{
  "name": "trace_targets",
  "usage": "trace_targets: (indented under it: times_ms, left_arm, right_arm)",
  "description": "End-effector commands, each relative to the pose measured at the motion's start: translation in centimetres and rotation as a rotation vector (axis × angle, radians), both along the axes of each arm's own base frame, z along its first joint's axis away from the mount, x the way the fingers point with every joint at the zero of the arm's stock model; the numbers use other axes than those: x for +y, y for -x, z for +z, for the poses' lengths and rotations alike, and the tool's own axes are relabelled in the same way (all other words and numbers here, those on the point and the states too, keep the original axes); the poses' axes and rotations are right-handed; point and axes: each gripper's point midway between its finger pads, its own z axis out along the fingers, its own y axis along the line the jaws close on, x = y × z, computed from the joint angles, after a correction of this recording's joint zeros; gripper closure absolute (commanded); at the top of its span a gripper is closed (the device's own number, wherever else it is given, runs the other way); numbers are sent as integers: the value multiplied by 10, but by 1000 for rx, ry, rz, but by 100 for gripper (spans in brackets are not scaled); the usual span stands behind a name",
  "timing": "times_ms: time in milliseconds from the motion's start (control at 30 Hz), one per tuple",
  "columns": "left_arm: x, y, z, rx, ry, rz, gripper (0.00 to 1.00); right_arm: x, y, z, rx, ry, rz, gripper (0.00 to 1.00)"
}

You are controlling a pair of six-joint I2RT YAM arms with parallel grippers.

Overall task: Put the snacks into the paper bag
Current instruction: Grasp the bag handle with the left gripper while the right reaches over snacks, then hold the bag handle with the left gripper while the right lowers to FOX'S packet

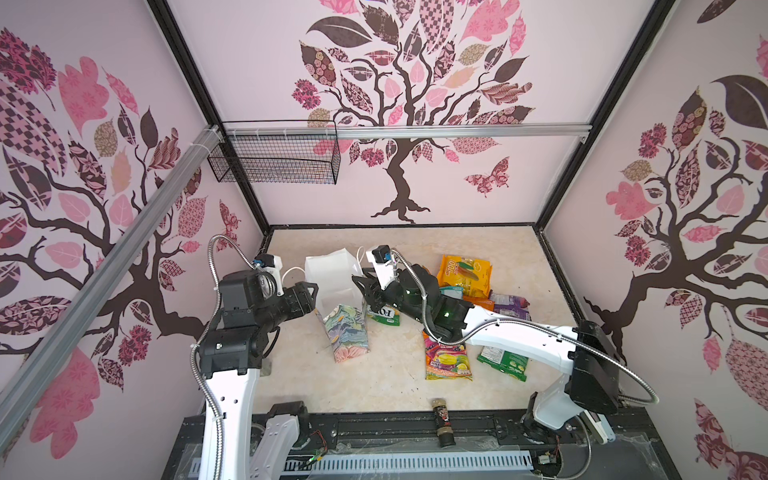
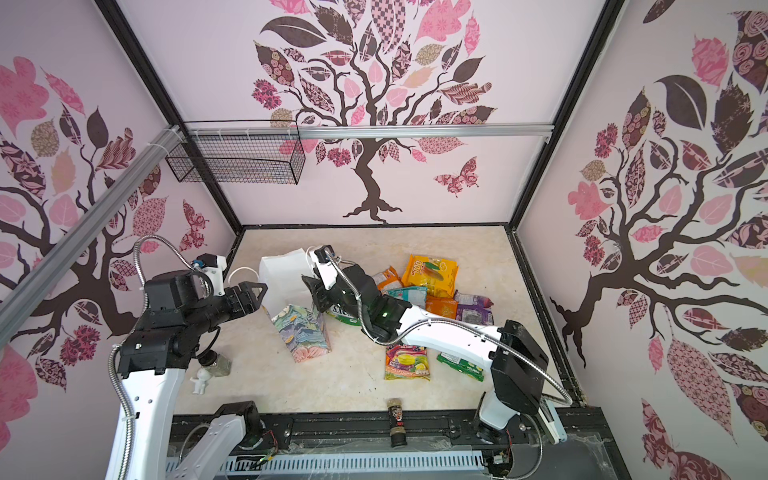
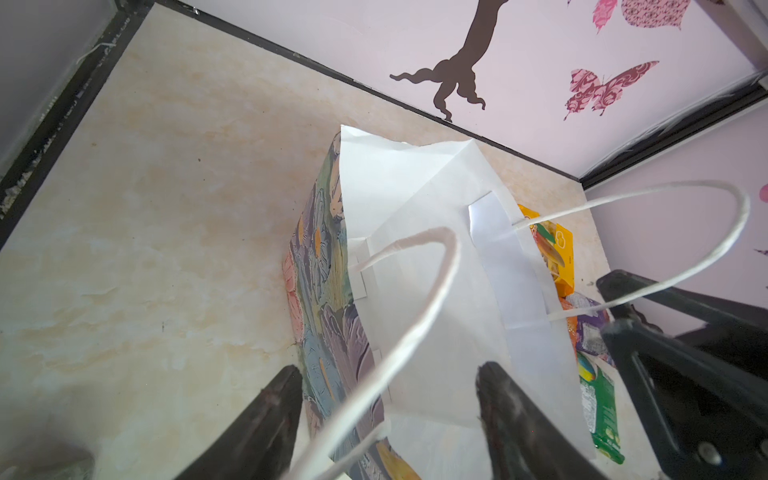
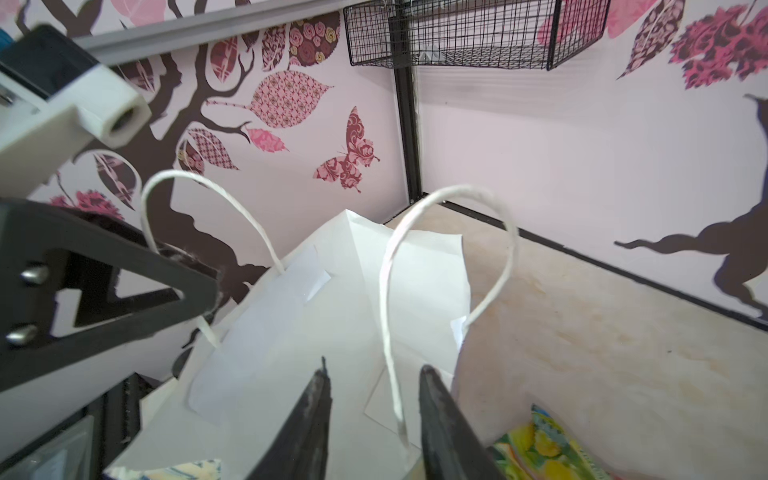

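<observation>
Right now your left end effector (image 3: pixel 388 370) stands open astride the near rim of the paper bag (image 3: pixel 395 187), with one finger outside on the floral print and one inside. Your right end effector (image 4: pixel 374 370) is narrowly open, and a white cord handle (image 4: pixel 457 191) runs unpinched between its fingers. The bag stands upright between them on the tabletop (image 1: pixel 374 386), long axis vertical, mouth up. Nine snacks (image 2: pixel 432 272) lie flat to its right. The nearest green packet (image 1: pixel 388 316) reads "FO"; other print is too small to read.

Bright, even light; bowed wide-angle edges
</observation>
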Motion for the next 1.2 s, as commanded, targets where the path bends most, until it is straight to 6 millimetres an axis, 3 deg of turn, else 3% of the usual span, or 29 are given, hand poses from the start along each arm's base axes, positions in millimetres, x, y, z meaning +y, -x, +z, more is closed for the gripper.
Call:
trace_targets:
  times_ms: [0, 33, 133, 333, 500, 900, 1167]
  left_arm:
    - [2, -5, 1, -47, -11, 4, 25]
    - [2, -5, 2, -50, -10, 5, 24]
    - [2, -7, 0, -42, -9, 2, 23]
    - [7, -9, -12, -13, -39, 21, 21]
    - [3, -11, -11, -22, -19, -3, 24]
    - [-5, -16, -11, -29, 21, -36, 46]
    - [-9, -16, -7, -49, 37, -50, 60]
  right_arm:
    - [-1, -6, 14, -36, -6, -38, 85]
    - [-2, -5, 16, -37, -12, -38, 92]
    - [-9, -1, 21, -43, -51, -37, 100]
    - [-11, 8, 22, -40, -75, -18, 100]
    - [-10, 14, 26, -77, -52, -48, 100]
    - [-5, 21, 30, -91, -34, -69, 100]
    - [-16, 22, 36, -111, -32, -144, 100]
